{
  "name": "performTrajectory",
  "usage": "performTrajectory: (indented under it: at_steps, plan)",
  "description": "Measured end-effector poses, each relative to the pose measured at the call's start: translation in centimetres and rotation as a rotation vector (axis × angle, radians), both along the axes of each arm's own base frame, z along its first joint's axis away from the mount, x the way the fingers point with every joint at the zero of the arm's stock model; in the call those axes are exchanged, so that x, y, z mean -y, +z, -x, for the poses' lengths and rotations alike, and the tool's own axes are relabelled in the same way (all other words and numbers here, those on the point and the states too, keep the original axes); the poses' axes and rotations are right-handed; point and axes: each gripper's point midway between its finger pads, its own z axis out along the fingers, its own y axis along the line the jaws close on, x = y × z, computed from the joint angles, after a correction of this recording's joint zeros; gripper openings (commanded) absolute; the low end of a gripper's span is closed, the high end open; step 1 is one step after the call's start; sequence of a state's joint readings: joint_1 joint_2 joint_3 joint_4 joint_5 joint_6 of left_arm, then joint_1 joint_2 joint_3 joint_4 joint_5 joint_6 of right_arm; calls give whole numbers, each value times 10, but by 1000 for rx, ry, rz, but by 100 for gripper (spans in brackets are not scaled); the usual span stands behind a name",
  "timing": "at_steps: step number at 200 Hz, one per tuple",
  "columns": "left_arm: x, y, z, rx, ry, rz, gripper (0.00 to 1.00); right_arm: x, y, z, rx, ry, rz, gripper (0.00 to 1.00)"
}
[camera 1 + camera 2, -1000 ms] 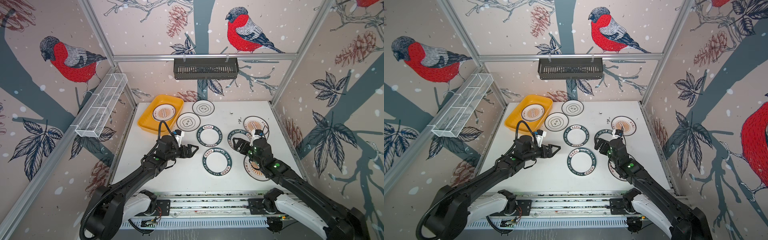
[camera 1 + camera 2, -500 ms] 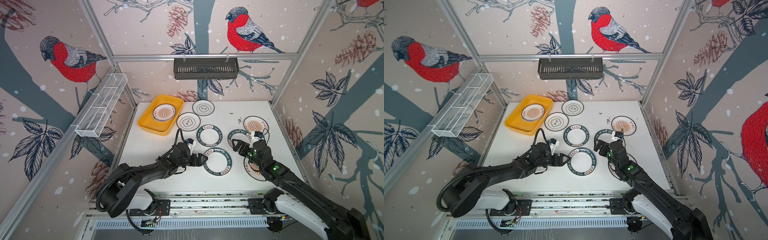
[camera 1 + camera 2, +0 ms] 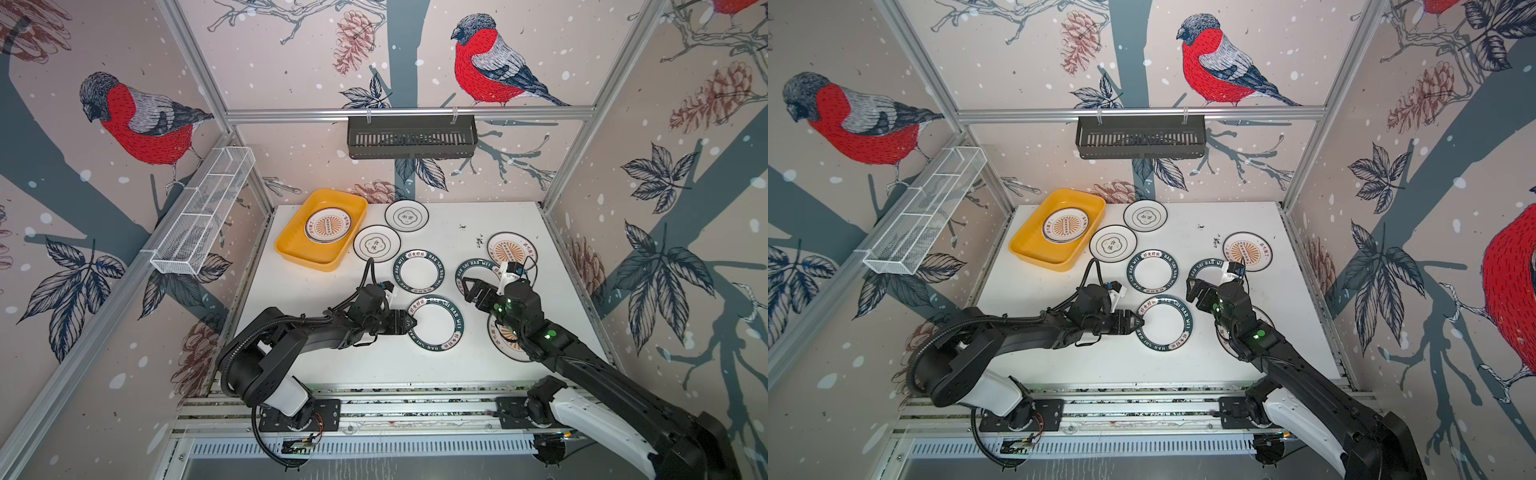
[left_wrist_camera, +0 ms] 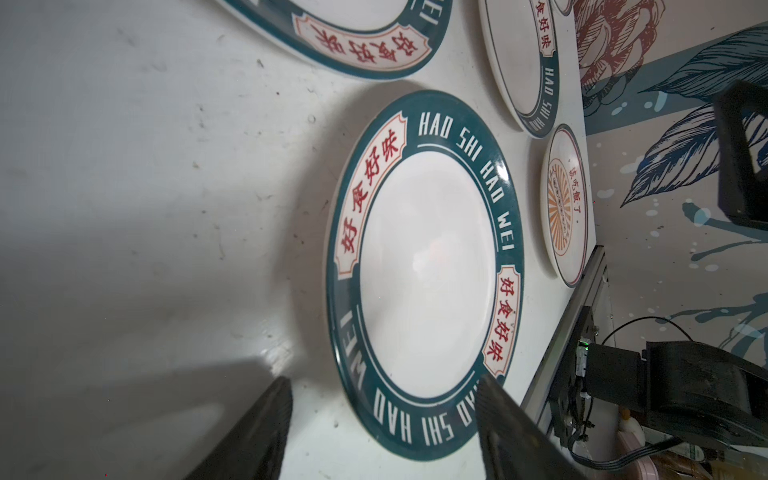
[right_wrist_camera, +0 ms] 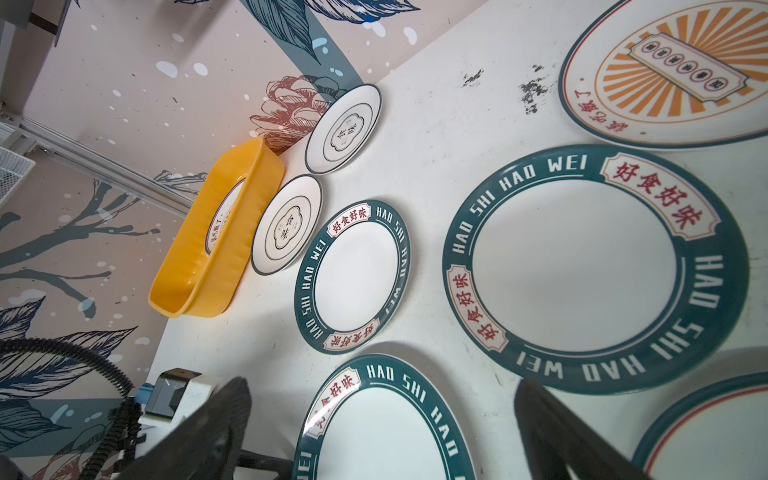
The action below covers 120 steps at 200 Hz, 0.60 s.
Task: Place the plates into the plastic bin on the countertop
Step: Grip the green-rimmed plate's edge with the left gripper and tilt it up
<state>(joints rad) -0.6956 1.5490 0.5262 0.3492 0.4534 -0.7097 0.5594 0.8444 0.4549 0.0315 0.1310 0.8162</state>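
Both top views: vs 1 s ago L arm now lies stretched low over the surface (image 3: 291, 291), L gripper (image 3: 411, 322) at the left rim of the front green-rim plate (image 3: 436, 328); jaws narrower than before, not shut. R arm nearly same, bent at elbow, R gripper (image 3: 471, 289) wide apart above the second green-rim plate (image 3: 462, 270). Far-left, yellow bin (image 3: 297, 253), long axis front-to-back, one sunburst plate (image 3: 328, 224) inside. L wrist: plate flat, rim betw. parted fingers (image 4: 257, 432), contact unclear. R wrist: fingers (image 5: 208, 432) spread, holding nothing.
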Motion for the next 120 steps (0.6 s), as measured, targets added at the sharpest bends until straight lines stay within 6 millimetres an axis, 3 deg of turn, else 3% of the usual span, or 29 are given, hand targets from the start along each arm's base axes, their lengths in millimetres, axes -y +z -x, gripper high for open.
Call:
performTrajectory:
  at_steps: [120]
  plan:
    - [9,-15,-8,-72,35,7,21,5,5,-2,18,-30,3,100]
